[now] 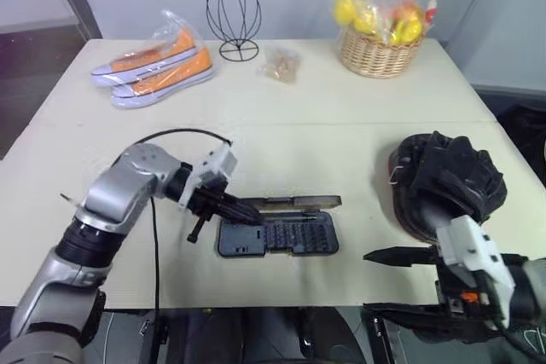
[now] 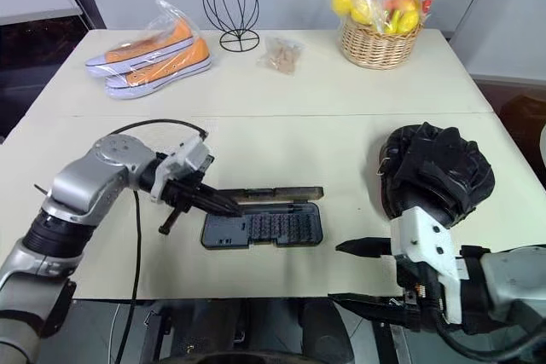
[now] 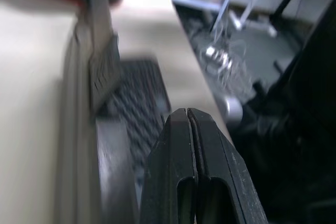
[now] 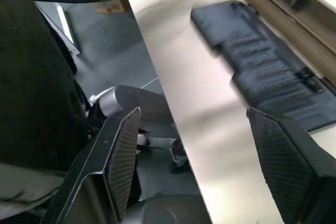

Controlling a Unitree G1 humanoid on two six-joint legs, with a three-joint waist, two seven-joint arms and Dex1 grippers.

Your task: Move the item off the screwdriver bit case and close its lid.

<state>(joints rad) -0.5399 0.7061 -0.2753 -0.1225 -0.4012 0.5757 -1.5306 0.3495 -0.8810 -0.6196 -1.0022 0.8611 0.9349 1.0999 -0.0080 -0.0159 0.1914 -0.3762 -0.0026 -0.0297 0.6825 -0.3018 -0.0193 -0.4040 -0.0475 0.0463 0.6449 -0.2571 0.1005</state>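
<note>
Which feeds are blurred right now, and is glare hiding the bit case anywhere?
Left wrist view: bit case and lid smeared, shut fingers sharp. Right wrist view: case streaked, bright sheen on the table beside it, open finger pads crisp. Left eye view: sharp, even light, no glare on the case; mitt clear.

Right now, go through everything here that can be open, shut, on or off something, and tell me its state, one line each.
Screwdriver bit case: open, bits exposed, nothing on it.
Lid: tilted up along the case's far edge, not closed.
Black mitt: off the case, on the table to its right.
Left gripper: shut, empty, tips by the lid's left end.
Right gripper: open, empty.
Fruit basket: upright, full.
</note>
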